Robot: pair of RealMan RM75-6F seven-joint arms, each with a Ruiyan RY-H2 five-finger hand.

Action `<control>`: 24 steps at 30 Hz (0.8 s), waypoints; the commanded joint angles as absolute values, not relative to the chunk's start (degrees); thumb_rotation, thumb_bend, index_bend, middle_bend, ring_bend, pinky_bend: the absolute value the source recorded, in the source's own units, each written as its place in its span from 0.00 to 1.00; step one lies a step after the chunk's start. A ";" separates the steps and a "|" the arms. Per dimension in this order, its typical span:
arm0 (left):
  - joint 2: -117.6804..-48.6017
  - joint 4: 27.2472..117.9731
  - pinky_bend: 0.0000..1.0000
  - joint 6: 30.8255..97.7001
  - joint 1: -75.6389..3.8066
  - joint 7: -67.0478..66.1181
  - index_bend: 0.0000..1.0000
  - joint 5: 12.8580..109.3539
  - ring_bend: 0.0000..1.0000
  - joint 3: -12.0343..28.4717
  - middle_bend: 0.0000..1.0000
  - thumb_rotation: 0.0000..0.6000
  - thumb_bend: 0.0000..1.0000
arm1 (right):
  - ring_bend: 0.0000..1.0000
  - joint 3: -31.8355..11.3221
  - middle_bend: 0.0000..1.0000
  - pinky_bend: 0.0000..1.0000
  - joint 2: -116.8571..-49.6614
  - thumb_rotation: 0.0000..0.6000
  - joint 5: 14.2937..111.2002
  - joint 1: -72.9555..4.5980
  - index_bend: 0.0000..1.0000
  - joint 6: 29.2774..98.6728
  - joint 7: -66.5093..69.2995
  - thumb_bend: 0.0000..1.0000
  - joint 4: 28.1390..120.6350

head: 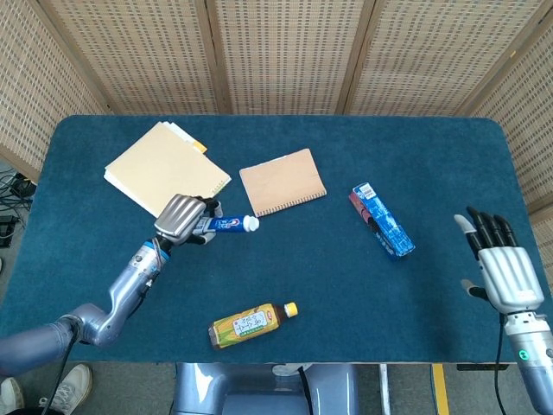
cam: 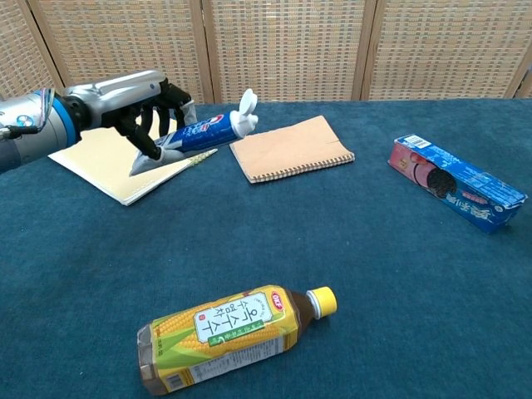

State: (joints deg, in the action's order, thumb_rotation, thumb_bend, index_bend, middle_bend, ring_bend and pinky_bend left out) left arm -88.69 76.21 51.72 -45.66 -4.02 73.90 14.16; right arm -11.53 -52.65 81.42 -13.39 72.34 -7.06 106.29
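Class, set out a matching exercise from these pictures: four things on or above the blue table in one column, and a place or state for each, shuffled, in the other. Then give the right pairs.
Things:
1. toothpaste tube
2. corn tea bottle
3. biscuit box
4. brown notebook

Places or states:
A. lies on its side near the front edge of the table
B. lies flat at the middle of the table, toward the back
C. held up off the table by the left hand
D. lies toward the right side of the table

Pairs: 1-C, 2-A, 3-D, 4-B
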 commanded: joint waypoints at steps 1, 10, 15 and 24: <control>-90.71 77.30 0.61 51.37 -46.84 1.41 0.70 71.89 0.52 16.89 0.52 1.00 0.60 | 0.00 -14.81 0.00 0.00 -49.36 1.00 79.59 -18.30 0.00 66.71 -1.26 0.00 109.92; -92.53 78.30 0.61 48.37 -50.30 7.70 0.71 69.31 0.53 20.62 0.53 1.00 0.60 | 0.00 -20.09 0.00 0.00 -48.19 1.00 75.90 -26.03 0.00 58.93 10.16 0.00 112.41; -92.94 79.08 0.61 47.32 -52.46 7.02 0.71 68.09 0.53 22.04 0.53 1.00 0.60 | 0.00 -22.27 0.00 0.00 -48.28 1.00 72.00 -30.48 0.00 53.77 13.15 0.00 113.19; -93.37 79.74 0.61 46.04 -55.55 3.73 0.72 64.81 0.54 23.13 0.54 1.00 0.60 | 0.00 -26.16 0.00 0.00 -49.57 1.00 66.21 -36.91 0.00 49.30 16.90 0.00 115.32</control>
